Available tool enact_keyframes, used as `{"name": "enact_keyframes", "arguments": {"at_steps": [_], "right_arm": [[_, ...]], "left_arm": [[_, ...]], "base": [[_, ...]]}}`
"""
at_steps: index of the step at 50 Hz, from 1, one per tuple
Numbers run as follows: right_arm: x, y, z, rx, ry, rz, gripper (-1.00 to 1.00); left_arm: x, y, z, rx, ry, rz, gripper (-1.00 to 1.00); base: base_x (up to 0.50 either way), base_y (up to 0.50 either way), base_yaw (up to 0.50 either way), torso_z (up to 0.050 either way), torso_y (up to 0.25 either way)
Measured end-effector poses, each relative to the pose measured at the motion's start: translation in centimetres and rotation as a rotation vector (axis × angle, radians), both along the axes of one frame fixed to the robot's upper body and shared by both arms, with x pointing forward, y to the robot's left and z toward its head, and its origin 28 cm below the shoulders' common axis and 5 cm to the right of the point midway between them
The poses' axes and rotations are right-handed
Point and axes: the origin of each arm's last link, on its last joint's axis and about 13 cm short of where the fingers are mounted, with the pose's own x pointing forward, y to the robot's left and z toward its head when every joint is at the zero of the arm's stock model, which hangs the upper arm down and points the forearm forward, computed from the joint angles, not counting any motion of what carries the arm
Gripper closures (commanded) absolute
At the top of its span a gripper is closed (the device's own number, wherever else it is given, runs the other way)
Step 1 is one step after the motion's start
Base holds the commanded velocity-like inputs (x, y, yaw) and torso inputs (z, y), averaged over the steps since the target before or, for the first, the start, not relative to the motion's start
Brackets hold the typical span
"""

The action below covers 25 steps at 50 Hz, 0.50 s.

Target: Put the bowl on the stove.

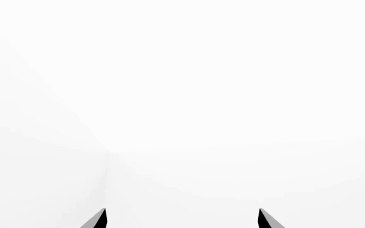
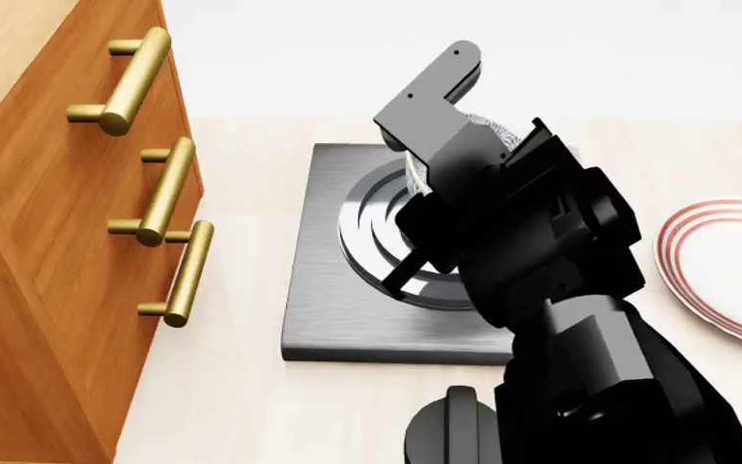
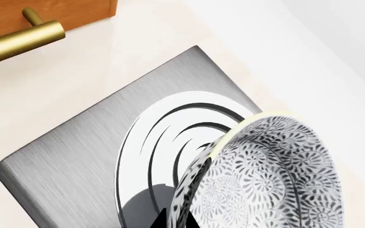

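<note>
The bowl (image 3: 271,175), white with a dense grey-blue leafy pattern and a pale rim, hangs tilted on its side over the stove (image 3: 74,161). My right gripper (image 3: 177,221) is shut on the bowl's rim, one black fingertip on each side of the wall. The stove is a square dark grey slab with raised concentric rings. In the head view the right arm hides most of the bowl (image 2: 490,128), which shows above the far part of the stove (image 2: 332,300). My left gripper (image 1: 182,218) is open, facing only a blank white surface.
A wooden drawer cabinet (image 2: 49,242) with brass handles (image 2: 171,188) stands at the stove's left. A white plate with red rings (image 2: 732,261) lies at the right. A black round knob (image 2: 455,425) sits on the counter in front of the stove.
</note>
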Motion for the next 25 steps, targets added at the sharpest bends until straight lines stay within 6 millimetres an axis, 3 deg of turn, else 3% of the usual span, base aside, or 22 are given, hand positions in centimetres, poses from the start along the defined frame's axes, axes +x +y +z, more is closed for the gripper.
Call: {"name": "enact_keyframes", "arguments": {"at_steps": [7, 13, 25], "right_arm": [[0.0, 0.0, -0.01, 0.0, 0.0, 0.0, 1.0], [0.01, 0.03, 0.07, 0.001, -0.002, 0.0, 1.0], [-0.01, 0.0, -0.03, 0.0, 0.001, -0.001, 1.0]], "left_arm": [[0.0, 0.01, -0.04, 0.003, 0.001, 0.003, -1.0], [0.0, -0.03, -0.07, 0.012, 0.003, 0.0, -1.0], [-0.03, 0.0, -0.1, 0.006, 0.0, -0.005, -1.0]], "base": [[0.0, 0.0, 0.0, 0.0, 0.0], [0.0, 0.0, 0.0, 0.0, -0.23], [0.0, 0.0, 0.0, 0.0, 0.0]]}}
